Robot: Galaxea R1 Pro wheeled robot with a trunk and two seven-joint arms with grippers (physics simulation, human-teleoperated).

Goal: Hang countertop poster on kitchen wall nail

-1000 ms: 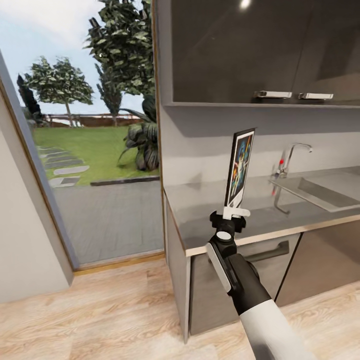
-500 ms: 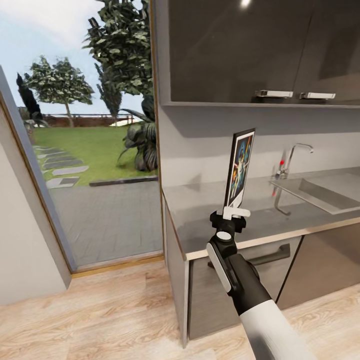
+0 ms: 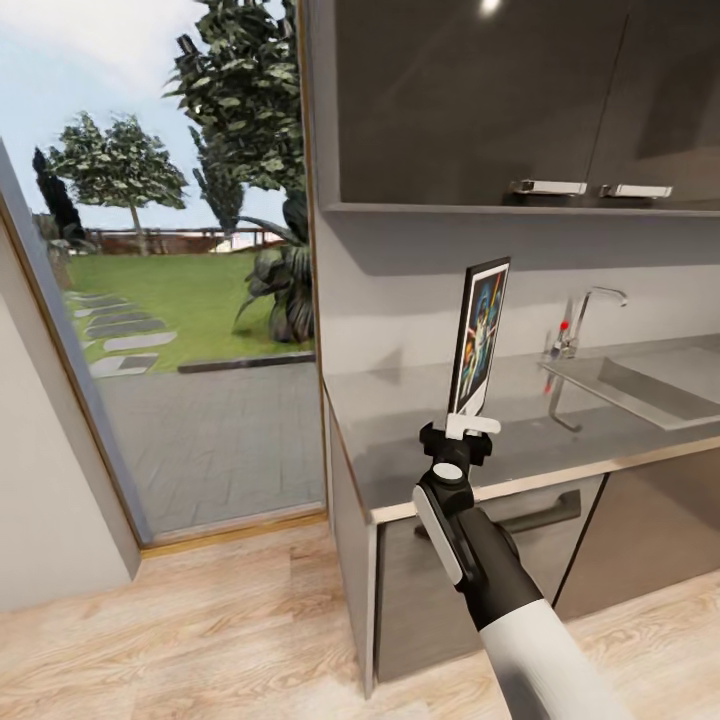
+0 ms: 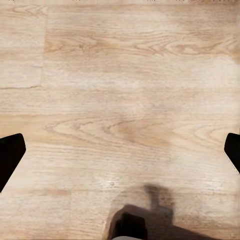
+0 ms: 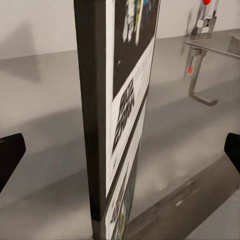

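While standing upright on the counter, poster: the poster (image 3: 480, 335) stands tall on its bottom edge, its face turned partly sideways, on the front part of the kitchen countertop (image 3: 400, 440).
Right gripper: the right gripper (image 3: 472, 424) is open, its dark fingertips wide apart on either side of the poster; in the right wrist view the poster (image 5: 117, 115) runs edge-on, dark frame side and white border with printed title visible.
Left gripper: the left wrist view looks down at the wood floor (image 4: 120, 100); the dark fingertips (image 4: 10, 155) sit at opposite edges, wide apart, with nothing between them.
Sink: the inset sink (image 3: 650, 385) lies to the right of the poster, basin contents not visible from this angle.
Tap: the chrome tap (image 3: 585, 315) rises behind the sink.
Upper cabinets: the dark wall cabinets (image 3: 480, 100) hang closed above the counter.
Doorway: the open doorway (image 3: 170, 300) at left shows grass and trees.
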